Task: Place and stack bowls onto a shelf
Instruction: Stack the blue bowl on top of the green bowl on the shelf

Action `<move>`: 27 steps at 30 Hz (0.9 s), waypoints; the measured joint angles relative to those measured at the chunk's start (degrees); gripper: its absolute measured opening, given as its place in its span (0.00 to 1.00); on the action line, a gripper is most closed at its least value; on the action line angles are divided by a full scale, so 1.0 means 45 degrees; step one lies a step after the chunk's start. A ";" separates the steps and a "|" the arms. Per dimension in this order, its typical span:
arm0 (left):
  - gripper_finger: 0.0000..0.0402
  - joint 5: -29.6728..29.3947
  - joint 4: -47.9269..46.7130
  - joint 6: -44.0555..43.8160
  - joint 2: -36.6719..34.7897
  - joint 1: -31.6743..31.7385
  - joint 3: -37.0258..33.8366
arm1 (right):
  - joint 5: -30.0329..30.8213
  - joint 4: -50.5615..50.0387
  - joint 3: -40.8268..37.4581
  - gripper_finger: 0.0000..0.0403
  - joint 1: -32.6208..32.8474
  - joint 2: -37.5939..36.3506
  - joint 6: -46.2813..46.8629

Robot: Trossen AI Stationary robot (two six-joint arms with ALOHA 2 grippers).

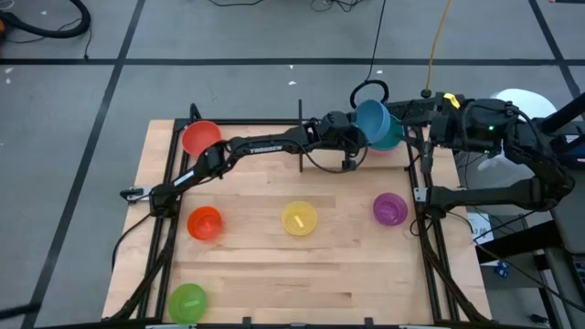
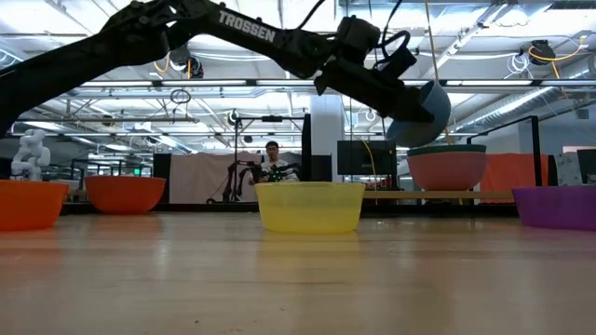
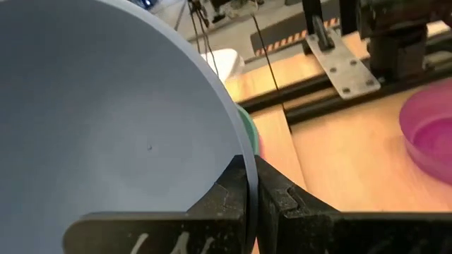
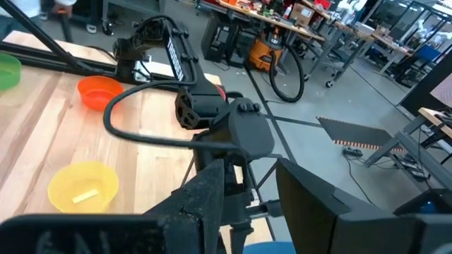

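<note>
The left gripper [image 1: 358, 137] pinches the blue bowl's [image 1: 372, 122] rim, holding it tilted above the stacked bowls [image 2: 446, 167] on the shelf [image 2: 438, 194]. The right gripper [image 4: 251, 204] waits beside, fingers spread.

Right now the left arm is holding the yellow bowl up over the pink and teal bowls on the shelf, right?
Not quite: the bowl is blue, not yellow. In the low view the left gripper is shut on the blue bowl, tilted above the teal bowl nested in the pink bowl on the shelf. The yellow bowl sits on the table.
</note>
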 joint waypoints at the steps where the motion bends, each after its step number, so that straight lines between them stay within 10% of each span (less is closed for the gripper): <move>1: 0.01 0.0002 -0.0051 0.0012 0.0000 0.0003 0.0000 | 0.0004 -0.0004 0.0000 0.31 0.0000 0.0031 -0.0025; 11: 0.01 0.0000 0.0021 0.0350 -0.0005 0.0085 0.0000 | 0.0160 -0.0339 -0.0005 0.31 0.0005 0.0379 -0.0082; 27: 0.01 -0.0005 -0.0116 0.0597 -0.0010 0.0061 0.0000 | 0.5867 0.0259 -0.1996 0.31 0.0000 0.1751 -0.1184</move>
